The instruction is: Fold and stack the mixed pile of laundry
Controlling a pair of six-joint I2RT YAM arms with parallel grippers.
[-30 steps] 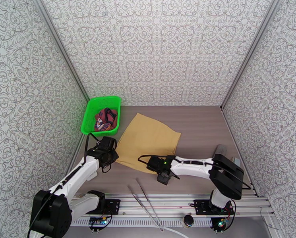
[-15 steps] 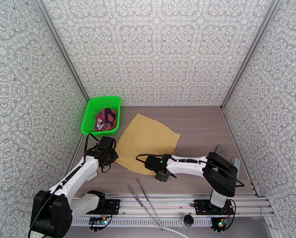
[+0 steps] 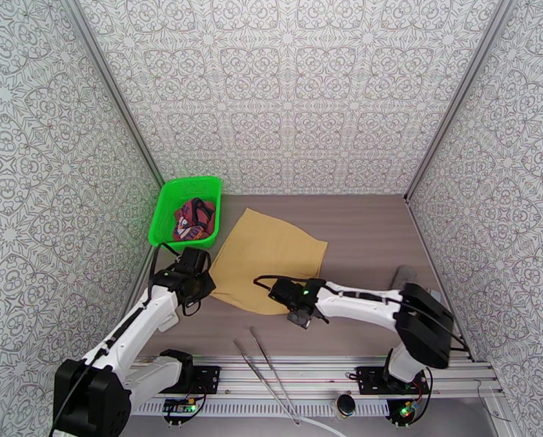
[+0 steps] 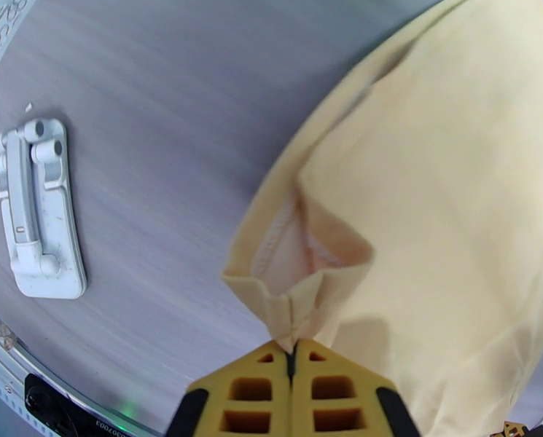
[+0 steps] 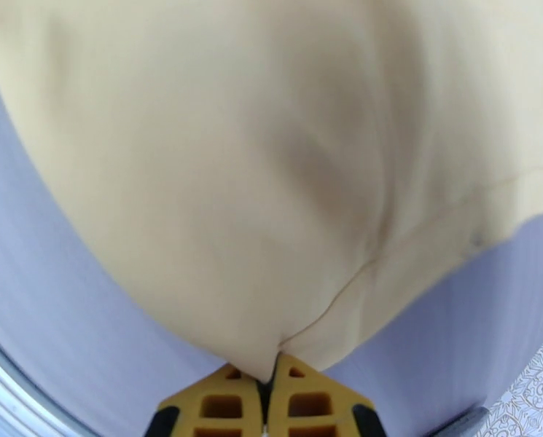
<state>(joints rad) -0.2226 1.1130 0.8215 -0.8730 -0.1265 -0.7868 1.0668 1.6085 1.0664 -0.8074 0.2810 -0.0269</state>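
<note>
Cloth: plain mustard-tan fabric sheet lies spread on the grey table
Handling: looks light and limp; corners and hems should grip best
Left gripper: clamped on the near-left corner
Right gripper: closed on the near edge
Tank top: maroon garment bunched in green mesh basket

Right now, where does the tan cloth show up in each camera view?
Top external: tan cloth spread left of centre, just right of the green basket.
Left wrist: on the right side, its hemmed corner pinched in the left gripper at bottom centre.
Right wrist: across the upper frame, its edge pinched in the right gripper at the bottom.
Shared landmark: the bare grey table bordering the cloth.
</note>
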